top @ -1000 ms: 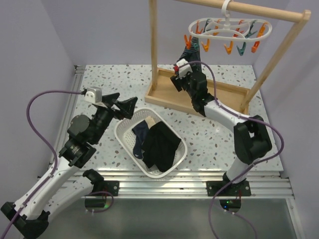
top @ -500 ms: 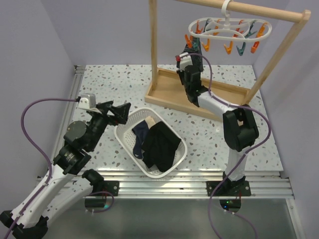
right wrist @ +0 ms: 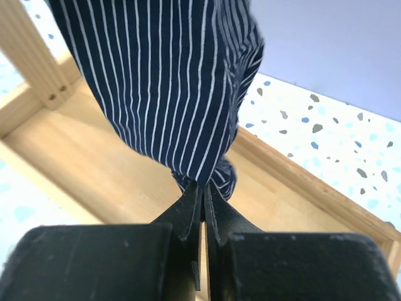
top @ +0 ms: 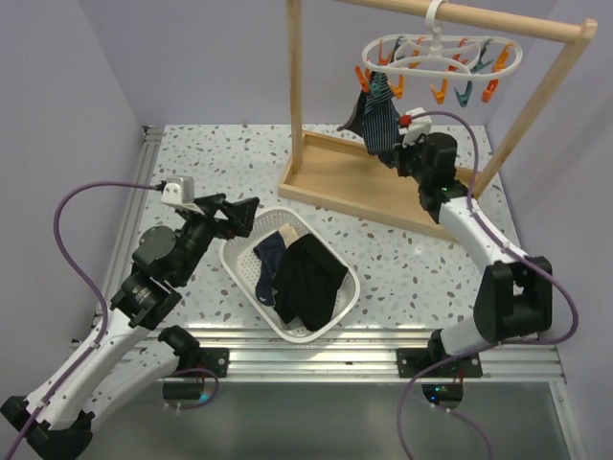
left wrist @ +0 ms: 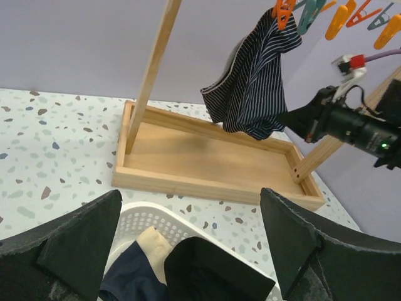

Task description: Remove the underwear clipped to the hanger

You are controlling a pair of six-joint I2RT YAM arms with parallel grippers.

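One navy-and-white striped underwear (top: 379, 120) hangs from an orange clip at the left end of the white oval hanger (top: 442, 56), which hooks over the wooden rail. My right gripper (top: 397, 153) is shut on the garment's bottom corner; the right wrist view shows the striped underwear (right wrist: 163, 81) pinched at the tips of that gripper (right wrist: 203, 188). In the left wrist view the striped underwear (left wrist: 254, 88) hangs with the right gripper (left wrist: 282, 117) at its lower right. My left gripper (top: 244, 216) stands open and empty over the basket's left rim.
The white perforated basket (top: 287, 331) holds a navy garment with a beige band (top: 268, 257) and a black one (top: 308, 278). The wooden frame's post (top: 295, 86) and tray base (top: 326, 177) stand behind it. Purple walls close both sides.
My right arm swung from the left of the striped garment to its right side, and its gripper shut on the garment's lower corner. The left arm shifted only slightly.
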